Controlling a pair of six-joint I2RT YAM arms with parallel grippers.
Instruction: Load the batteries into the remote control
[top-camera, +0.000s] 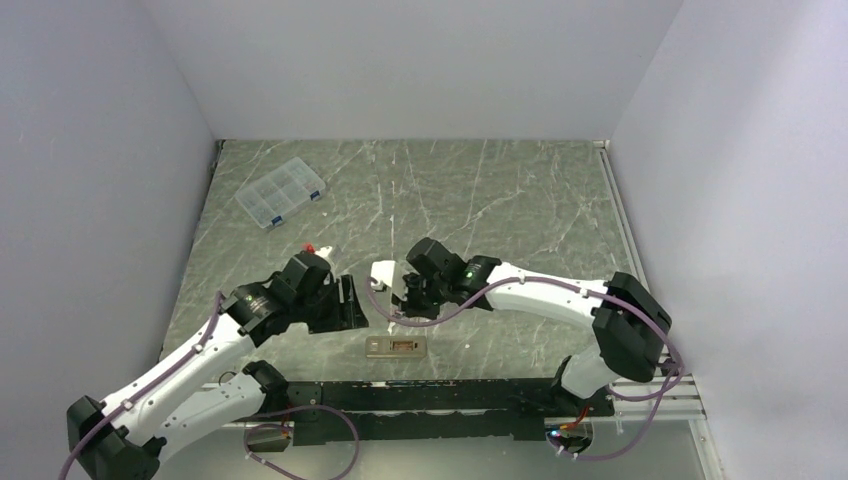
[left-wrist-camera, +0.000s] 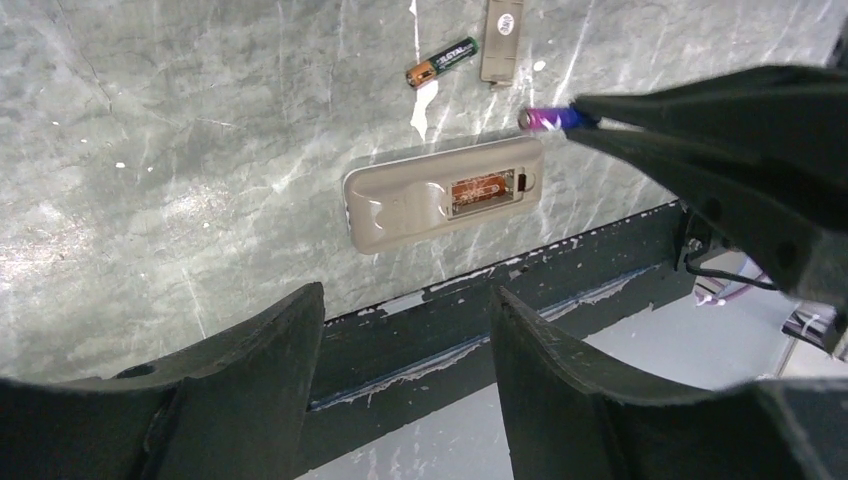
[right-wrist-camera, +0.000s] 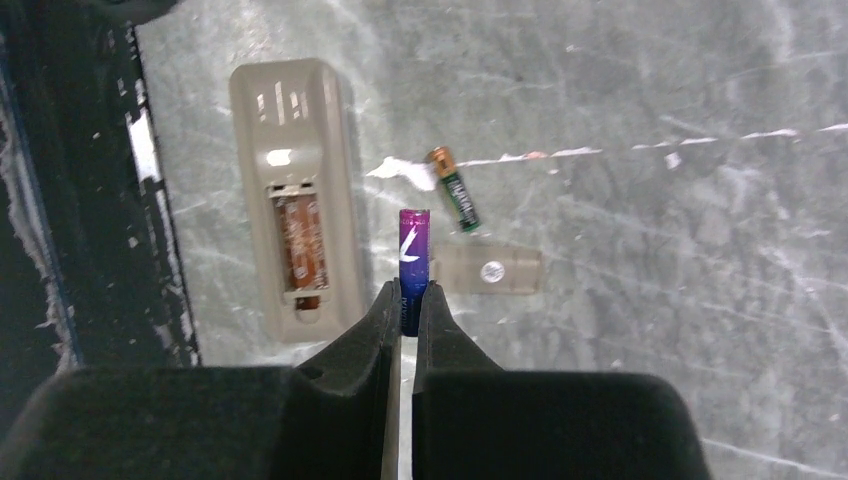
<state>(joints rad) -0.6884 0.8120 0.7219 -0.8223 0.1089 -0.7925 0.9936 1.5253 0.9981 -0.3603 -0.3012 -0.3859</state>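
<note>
Here, purple battery (right-wrist-camera: 414, 250) parallel to remote (right-wrist-camera: 292, 170).

- The purple battery (right-wrist-camera: 414, 245) showed only its upper part at centre frame — its lower end was buried between the right gripper (right-wrist-camera: 408, 296) fingers.
- The cover piece (left-wrist-camera: 501, 38) was cut off by the top edge of the left wrist view.
- In the top view, the remote control (top-camera: 396, 347) at lower centre showed a copper-coloured battery in its bay.

A held battery (right-wrist-camera: 414, 240) is clamped in the right tool (right-wrist-camera: 410, 295). Left of this tool the remote control (right-wrist-camera: 290, 150) is laid on the tabletop (right-wrist-camera: 650, 350), a seated battery (right-wrist-camera: 300, 250) inside it. Ahead to the right a loose battery (right-wrist-camera: 455, 198) is found, the cover (right-wrist-camera: 495, 270) nearer the tool.
</note>
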